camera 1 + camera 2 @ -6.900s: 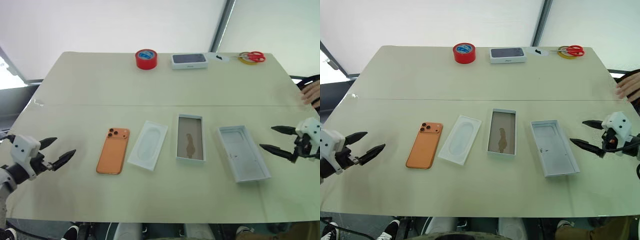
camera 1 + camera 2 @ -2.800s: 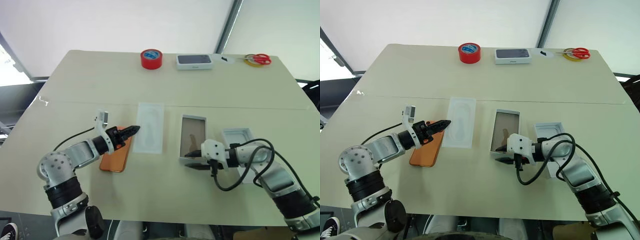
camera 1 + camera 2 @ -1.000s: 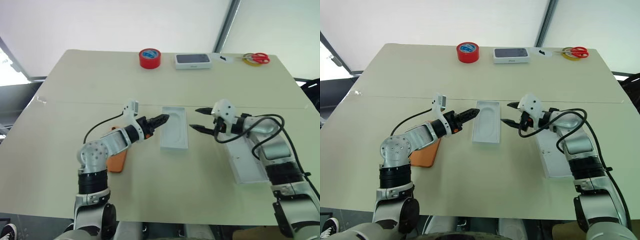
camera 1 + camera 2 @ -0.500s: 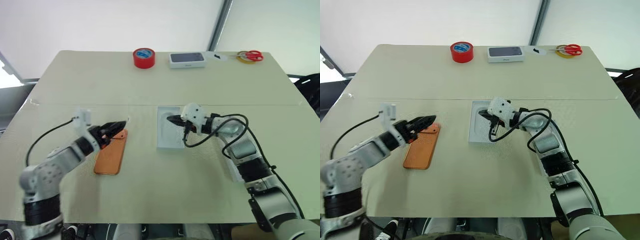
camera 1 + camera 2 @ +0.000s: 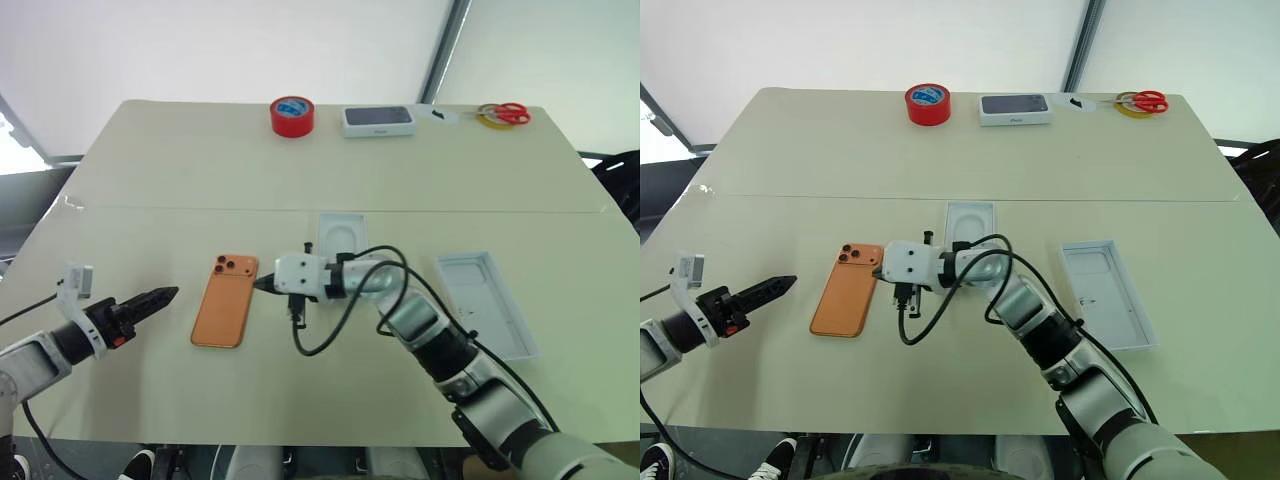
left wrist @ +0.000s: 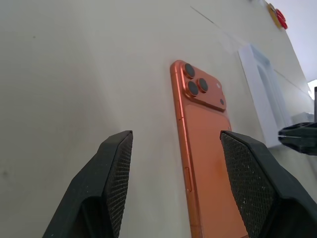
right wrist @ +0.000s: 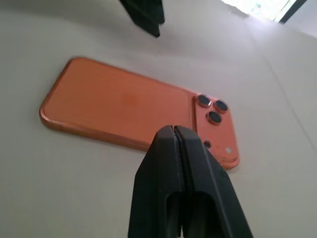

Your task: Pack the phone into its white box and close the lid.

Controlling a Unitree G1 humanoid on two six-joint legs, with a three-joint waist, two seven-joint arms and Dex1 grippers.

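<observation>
The orange phone lies flat on the table, back up, camera block at its far end. My right gripper is shut on nothing, its tips just off the phone's right long edge. My left gripper hovers open a short way to the phone's left, pointing at it; the phone shows between its fingers. The lid lies open side up at the right. A white piece with a rounded recess sits behind my right arm; the white box's brownish floor is hidden.
At the table's far edge stand a red tape roll, a closed white box with a dark top, and red-handled scissors on a yellow ring. My right arm's black cable loops over the table's middle.
My right gripper has swung left from over the white recessed piece to the phone's right edge, staying shut. My left gripper has drawn back to the left, away from the phone.
</observation>
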